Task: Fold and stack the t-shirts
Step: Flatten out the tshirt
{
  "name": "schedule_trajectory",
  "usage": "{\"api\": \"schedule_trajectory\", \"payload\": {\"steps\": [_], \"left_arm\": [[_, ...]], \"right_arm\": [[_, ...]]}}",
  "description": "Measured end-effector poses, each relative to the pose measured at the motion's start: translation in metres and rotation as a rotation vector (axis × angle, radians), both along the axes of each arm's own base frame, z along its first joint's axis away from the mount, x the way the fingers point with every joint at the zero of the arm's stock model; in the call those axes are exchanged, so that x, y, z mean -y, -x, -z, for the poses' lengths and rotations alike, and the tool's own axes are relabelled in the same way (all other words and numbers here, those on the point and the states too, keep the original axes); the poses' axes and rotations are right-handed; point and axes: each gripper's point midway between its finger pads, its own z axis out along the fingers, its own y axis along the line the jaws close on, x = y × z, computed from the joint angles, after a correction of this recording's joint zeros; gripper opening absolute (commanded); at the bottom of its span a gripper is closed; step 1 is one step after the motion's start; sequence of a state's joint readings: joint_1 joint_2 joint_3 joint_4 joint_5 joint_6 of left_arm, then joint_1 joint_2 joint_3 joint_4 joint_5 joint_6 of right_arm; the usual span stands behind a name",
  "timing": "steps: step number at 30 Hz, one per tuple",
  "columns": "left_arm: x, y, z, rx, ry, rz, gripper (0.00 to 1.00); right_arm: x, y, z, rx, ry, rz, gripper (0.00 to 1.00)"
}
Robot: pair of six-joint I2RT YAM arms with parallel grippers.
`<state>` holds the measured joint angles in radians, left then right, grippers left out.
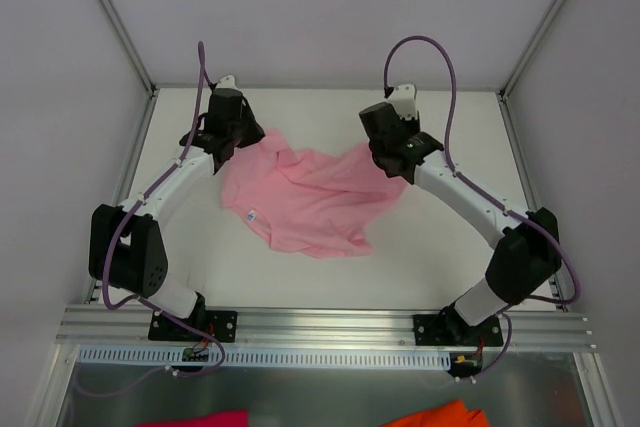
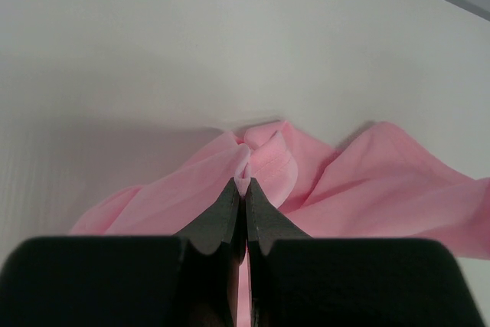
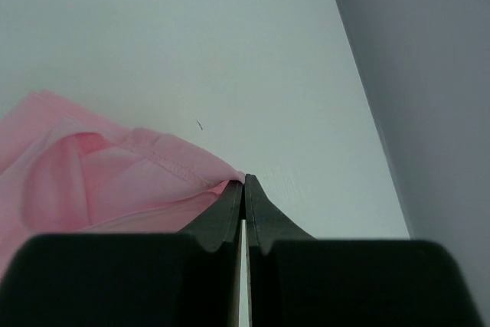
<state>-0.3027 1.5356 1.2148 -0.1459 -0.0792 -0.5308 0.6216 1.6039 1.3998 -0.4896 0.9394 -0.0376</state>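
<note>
Top external view shows a light pink t-shirt [image 1: 305, 197] lying crumpled in the middle of the white table [image 1: 450, 247], between the two arms. Its small white neck label [image 1: 251, 214] faces up near the left edge of the cloth. The left gripper [image 1: 243, 145] sits at the shirt's far left corner, and the right gripper [image 1: 392, 167] sits at its far right corner.

From the left wrist camera, the left fingers are pressed together with a small fold of pink cloth pinched at their tips. The fabric bunches up there and falls away on both sides down to the table.

From the right wrist camera, the right fingers are likewise closed, nipping the very edge of the shirt where a stitched hem [image 3: 172, 160] runs in to the tips. The rest of the cloth spreads off to the left.

At the bottom of the overhead view, below the metal rail [image 1: 320, 325] that carries the arm bases, a magenta cloth [image 1: 195, 418] and an orange cloth [image 1: 440, 414] peek in, well apart from the shirt.
</note>
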Motion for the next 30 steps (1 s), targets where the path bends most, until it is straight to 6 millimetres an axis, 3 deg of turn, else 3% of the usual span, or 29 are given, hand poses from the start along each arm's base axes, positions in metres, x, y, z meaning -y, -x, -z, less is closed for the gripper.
{"api": "schedule_trajectory", "payload": {"steps": [4, 11, 12, 15, 16, 19, 21, 25, 30], "left_arm": [[0.000, 0.000, 0.000, 0.000, 0.000, 0.000, 0.00], [0.000, -0.001, -0.001, 0.005, 0.002, 0.000, 0.00], [0.001, -0.001, -0.001, 0.006, 0.002, 0.002, 0.00], [0.004, 0.000, -0.001, 0.007, 0.003, 0.009, 0.00], [0.006, 0.000, -0.001, 0.007, 0.003, 0.014, 0.00], [0.009, 0.000, 0.003, 0.000, 0.001, 0.021, 0.00], [0.010, 0.000, 0.006, -0.008, -0.001, 0.022, 0.00], [0.010, 0.000, 0.007, -0.009, -0.001, 0.022, 0.00], [0.012, 0.000, 0.007, -0.009, -0.001, 0.026, 0.00]], "right_arm": [[0.000, 0.027, -0.014, 0.055, -0.028, 0.000, 0.01], [-0.004, 0.098, -0.037, 0.139, -0.206, -0.100, 0.01], [-0.008, 0.108, -0.037, 0.144, -0.237, -0.129, 0.05], [-0.027, 0.140, -0.024, 0.131, -0.311, -0.244, 0.70], [-0.033, 0.151, -0.017, 0.123, -0.319, -0.291, 0.78], [-0.046, 0.175, -0.007, 0.107, -0.313, -0.405, 0.80], [-0.048, 0.177, -0.014, 0.135, -0.316, -0.426, 0.80], [-0.045, 0.162, -0.024, 0.170, -0.295, -0.389, 0.80], [-0.047, 0.099, -0.006, 0.070, -0.280, -0.275, 0.80]]}}
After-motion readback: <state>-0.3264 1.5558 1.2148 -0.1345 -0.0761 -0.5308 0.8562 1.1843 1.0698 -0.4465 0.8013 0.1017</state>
